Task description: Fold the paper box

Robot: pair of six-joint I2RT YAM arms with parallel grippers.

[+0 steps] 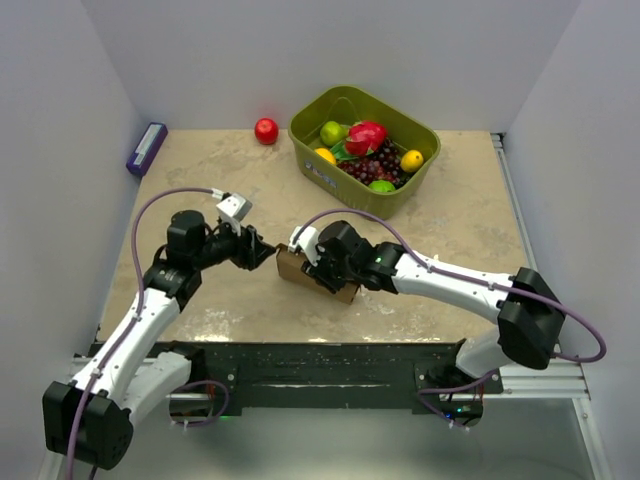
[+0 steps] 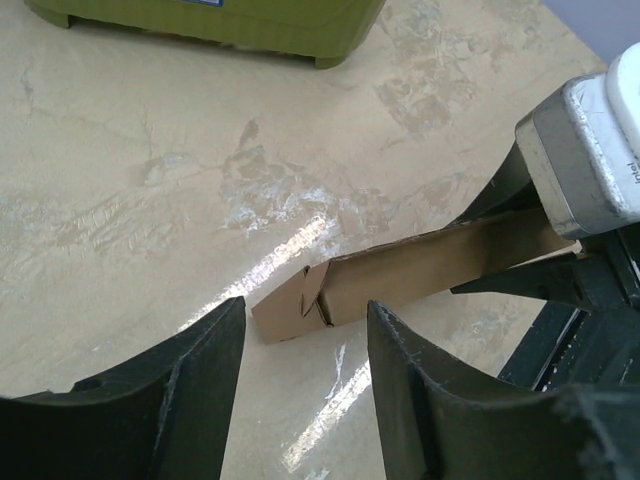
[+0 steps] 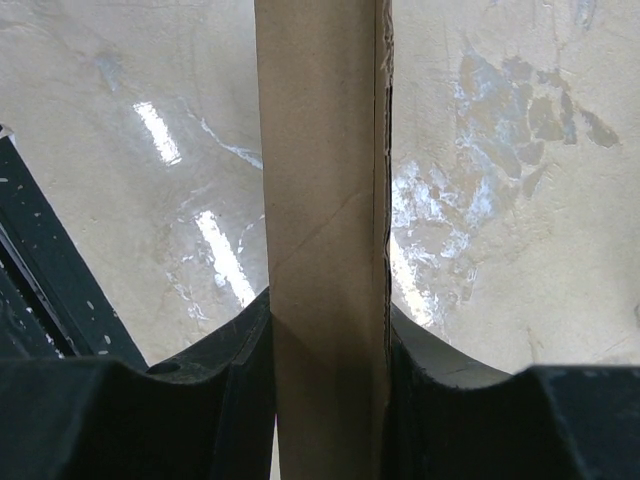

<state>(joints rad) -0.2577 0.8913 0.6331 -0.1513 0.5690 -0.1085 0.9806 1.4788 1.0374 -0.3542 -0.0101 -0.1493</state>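
The paper box (image 1: 300, 268) is a plain brown cardboard piece held above the table between my two arms. My right gripper (image 1: 322, 268) is shut on it; in the right wrist view the box (image 3: 325, 200) stands as a narrow brown strip clamped between both fingers. In the left wrist view the box (image 2: 400, 275) lies low, its small end flaps (image 2: 305, 300) partly folded and facing my left gripper (image 2: 300, 380). My left gripper (image 1: 262, 250) is open and empty, just left of the box's end, not touching it.
A green basket (image 1: 400, 200) of toy fruit stands at the back right. A red apple (image 1: 266, 131) lies to its left, and a purple block (image 1: 146, 148) at the far left edge. The basket's base (image 2: 210, 20) shows in the left wrist view.
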